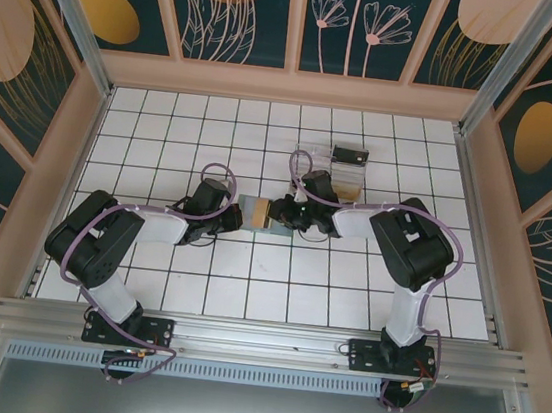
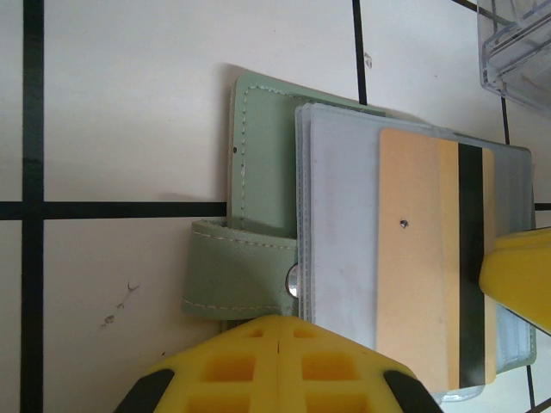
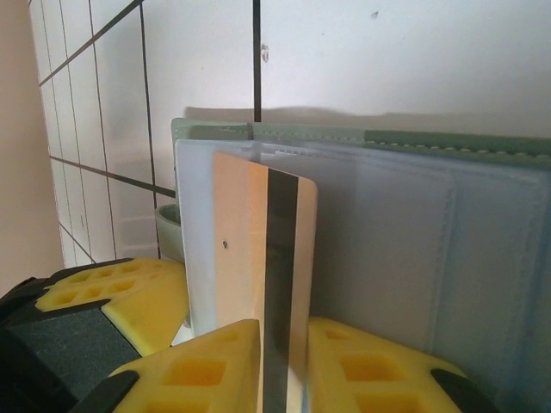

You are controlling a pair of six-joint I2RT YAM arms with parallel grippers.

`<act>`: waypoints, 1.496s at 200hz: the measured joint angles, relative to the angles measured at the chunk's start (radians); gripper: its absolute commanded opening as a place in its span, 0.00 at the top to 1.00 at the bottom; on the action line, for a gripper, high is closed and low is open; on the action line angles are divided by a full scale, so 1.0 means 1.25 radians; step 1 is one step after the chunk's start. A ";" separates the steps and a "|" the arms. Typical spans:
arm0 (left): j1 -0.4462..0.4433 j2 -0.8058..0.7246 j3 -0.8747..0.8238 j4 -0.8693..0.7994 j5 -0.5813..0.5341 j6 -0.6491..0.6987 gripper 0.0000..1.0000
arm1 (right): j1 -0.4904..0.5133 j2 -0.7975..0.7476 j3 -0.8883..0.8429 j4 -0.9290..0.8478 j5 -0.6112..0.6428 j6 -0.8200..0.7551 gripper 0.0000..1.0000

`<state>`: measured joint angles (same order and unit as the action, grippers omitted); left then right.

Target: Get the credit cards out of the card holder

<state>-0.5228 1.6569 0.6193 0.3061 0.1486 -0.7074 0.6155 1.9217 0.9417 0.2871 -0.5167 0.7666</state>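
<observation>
The grey-green card holder (image 1: pixel 256 214) lies open on the white tiles in the middle of the table, its clear sleeves (image 2: pixel 344 215) facing up. My left gripper (image 2: pixel 280 331) is shut and rests on the holder's near edge beside the snap strap (image 2: pixel 237 271). A tan credit card (image 3: pixel 250 241) with a black stripe sticks partly out of a sleeve. My right gripper (image 3: pixel 284 361) is closing on that card's end, one finger on each face. From the left wrist view, a right finger (image 2: pixel 521 275) covers the card's (image 2: pixel 422 258) edge.
A clear plastic tray (image 2: pixel 515 43) stands just beyond the holder, toward the back (image 1: pixel 304 168). A small black thing (image 1: pixel 350 155) sits in it at the back right. Both arms meet over the table's centre, and open tiles lie to the left, right and front.
</observation>
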 measured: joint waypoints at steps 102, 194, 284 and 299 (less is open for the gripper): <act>0.000 0.000 0.000 0.000 -0.001 0.006 1.00 | -0.041 -0.032 -0.052 0.013 -0.010 0.004 1.00; 0.000 -0.005 0.002 -0.008 -0.001 0.007 0.99 | -0.106 -0.178 -0.137 -0.049 -0.001 -0.033 1.00; 0.000 -0.261 -0.027 0.006 -0.032 0.028 0.01 | -0.083 -0.410 0.004 -0.348 0.250 -0.291 1.00; 0.000 -0.313 -0.067 0.038 -0.055 0.034 0.01 | -0.057 -0.425 0.044 -0.381 0.325 -0.352 1.00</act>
<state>-0.5228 1.2652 0.5358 0.3531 0.0795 -0.6655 0.5442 1.3907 0.9966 -0.1894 -0.1108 0.3264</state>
